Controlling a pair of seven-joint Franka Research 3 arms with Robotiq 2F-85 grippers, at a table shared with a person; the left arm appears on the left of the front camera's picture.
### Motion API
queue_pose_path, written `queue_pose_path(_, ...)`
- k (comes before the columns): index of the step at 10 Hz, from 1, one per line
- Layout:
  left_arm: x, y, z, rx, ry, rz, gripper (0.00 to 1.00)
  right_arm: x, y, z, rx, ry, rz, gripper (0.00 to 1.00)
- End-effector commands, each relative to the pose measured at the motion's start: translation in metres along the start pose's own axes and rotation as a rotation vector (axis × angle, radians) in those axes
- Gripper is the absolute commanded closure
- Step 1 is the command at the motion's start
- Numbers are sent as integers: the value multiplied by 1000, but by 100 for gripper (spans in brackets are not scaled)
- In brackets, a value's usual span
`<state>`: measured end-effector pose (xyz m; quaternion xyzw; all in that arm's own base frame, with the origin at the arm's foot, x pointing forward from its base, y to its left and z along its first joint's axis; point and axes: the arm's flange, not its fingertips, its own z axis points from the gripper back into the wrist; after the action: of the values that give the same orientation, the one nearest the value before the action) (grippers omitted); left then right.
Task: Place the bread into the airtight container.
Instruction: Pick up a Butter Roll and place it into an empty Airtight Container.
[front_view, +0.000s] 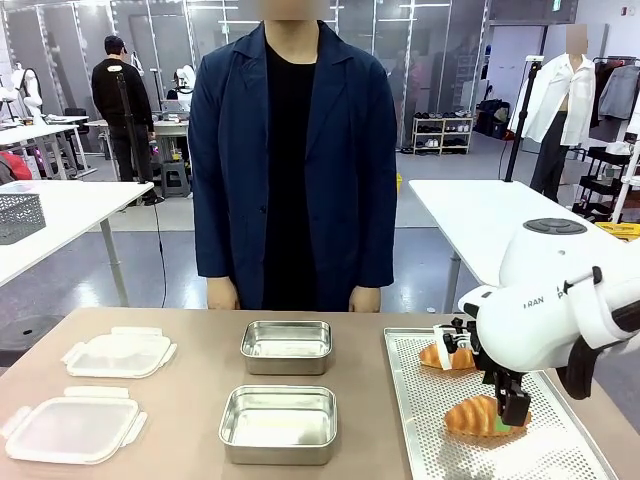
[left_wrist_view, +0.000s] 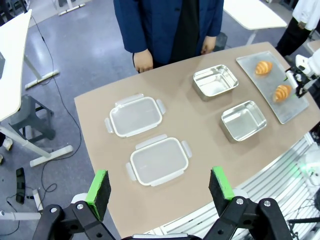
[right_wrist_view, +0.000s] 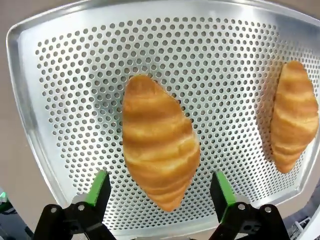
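Right gripper (right_wrist_view: 159, 184) spread wide, jaws either side of the near croissant (right_wrist_view: 159, 142), not pinching it; pads look just off the crust. Step in hand: the grasp. Bread sits on the perforated tray (right_wrist_view: 225, 55), none in a container yet. Next move likely needs: drop a bit, close gently, lift, carry left to the near steel container (front_view: 278, 422). Second croissant (right_wrist_view: 292, 115) lies well apart on the same tray, no clash. Far container (front_view: 287, 345) empty as well. Lids (front_view: 72, 428) off, at table's left. Left gripper (left_wrist_view: 159, 186) open, high above table. Person's hand (front_view: 222, 293) hangs at far edge, clear of the path.
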<state>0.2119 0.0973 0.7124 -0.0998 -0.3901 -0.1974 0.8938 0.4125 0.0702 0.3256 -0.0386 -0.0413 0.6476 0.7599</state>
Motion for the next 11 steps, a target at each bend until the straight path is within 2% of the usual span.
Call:
queue_pose_path(1, 3, 0, 2, 6, 8, -7, 0, -13, 33, -19, 27, -41, 13, 0)
queue_pose_path(3, 3, 0, 2, 6, 8, -7, 0, -14, 31, -32, 50, -39, -13, 0)
queue_pose_path(4, 3, 0, 2, 6, 8, -7, 0, -15, 28, -36, 76, -74, -36, 6)
queue_pose_path(7, 3, 0, 2, 6, 8, -7, 0, -16, 27, -43, 65, -77, -38, 34)
queue_pose_path(11, 3, 0, 2, 6, 8, -7, 0, -16, 32, -31, 44, -50, -27, 74)
